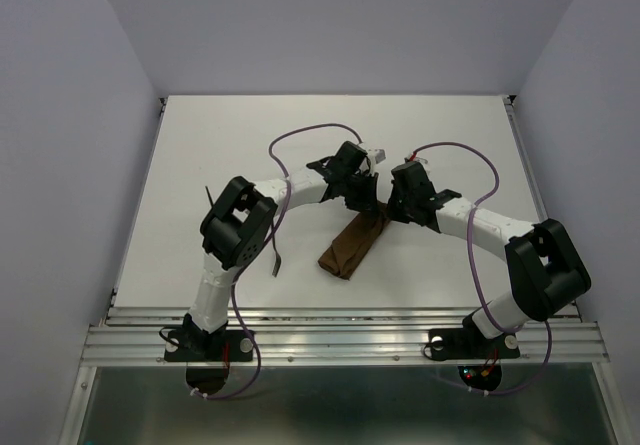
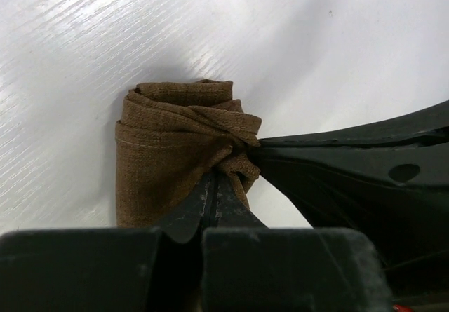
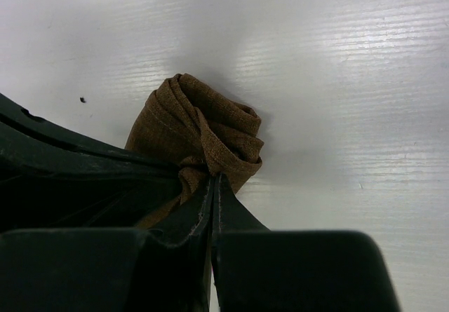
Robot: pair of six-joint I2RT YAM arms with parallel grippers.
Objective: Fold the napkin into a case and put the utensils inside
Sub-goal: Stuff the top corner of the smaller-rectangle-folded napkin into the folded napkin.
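Note:
The dark brown napkin lies as a narrow folded strip at the table's middle, its far end bunched and lifted. My left gripper and right gripper meet at that far end, both shut on the cloth. In the left wrist view the shut tips pinch the gathered napkin. In the right wrist view the shut tips pinch its folds. One thin dark utensil lies beside the left arm. Another thin dark utensil shows left of that arm, mostly hidden.
The white table is bounded by grey walls at the back and sides. A metal rail runs along the near edge by the arm bases. Purple cables loop above both arms.

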